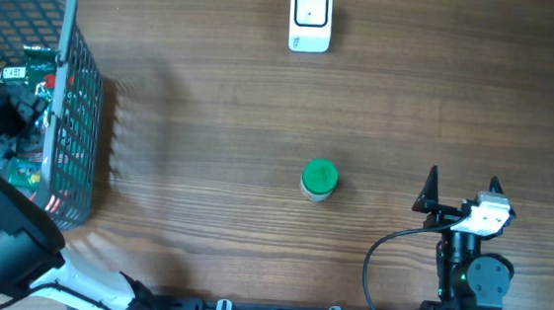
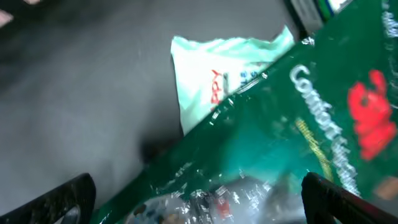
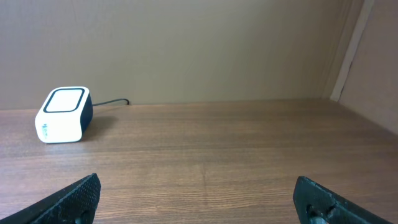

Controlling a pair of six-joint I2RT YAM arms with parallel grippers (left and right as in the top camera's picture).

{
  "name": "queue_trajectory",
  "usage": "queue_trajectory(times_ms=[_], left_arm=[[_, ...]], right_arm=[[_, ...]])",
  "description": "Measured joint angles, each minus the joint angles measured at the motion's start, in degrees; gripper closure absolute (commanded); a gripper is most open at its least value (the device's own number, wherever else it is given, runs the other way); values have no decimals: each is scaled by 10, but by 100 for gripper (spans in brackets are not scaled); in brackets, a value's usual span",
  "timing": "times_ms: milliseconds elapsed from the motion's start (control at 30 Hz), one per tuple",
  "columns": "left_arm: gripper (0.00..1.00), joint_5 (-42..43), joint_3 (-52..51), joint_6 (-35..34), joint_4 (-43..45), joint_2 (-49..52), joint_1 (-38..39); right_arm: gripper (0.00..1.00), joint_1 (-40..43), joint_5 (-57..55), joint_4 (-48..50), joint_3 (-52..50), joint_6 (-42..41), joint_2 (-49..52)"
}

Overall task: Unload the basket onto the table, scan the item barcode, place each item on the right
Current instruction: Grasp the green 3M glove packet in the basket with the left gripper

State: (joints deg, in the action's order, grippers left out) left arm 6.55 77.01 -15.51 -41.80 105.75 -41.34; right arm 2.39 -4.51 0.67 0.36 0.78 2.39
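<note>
Wooden table (image 1: 212,100) with a grey mesh basket (image 1: 83,130) at its left edge

The basket stands upright at the far left of the table, its wire wall throwing a faint striped shadow onto the wood just beside it. The tabletop is brown with the grain running left to right. From low on the right side, a plain beige wall (image 3: 186,43) rises behind the table's far edge, with a pale upright strip (image 3: 351,50) near the right corner.
</note>
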Motion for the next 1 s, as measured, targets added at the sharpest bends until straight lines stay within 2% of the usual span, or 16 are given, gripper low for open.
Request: queue_trajectory(times_ms=[167,433,467,500,533,800,1000], left_arm=[[0,-3,-14,5,26,1,0],[1,-17,-11,6,-3,33,5],[16,-12,-8,6,-15,35,10],[53,-6,-5,6,-26,39,16],[96,11,-3,4,-35,42,26],[96,84,12,7,-91,42,83],[96,81,98,4,-163,30,75]], right_arm=[[0,0,0,0,0,0,0],[0,0,0,0,0,0,0],[0,0,0,0,0,0,0],[0,0,0,0,0,0,0],[0,0,0,0,0,0,0],[0,0,0,0,0,0,0],[0,0,0,0,0,0,0]])
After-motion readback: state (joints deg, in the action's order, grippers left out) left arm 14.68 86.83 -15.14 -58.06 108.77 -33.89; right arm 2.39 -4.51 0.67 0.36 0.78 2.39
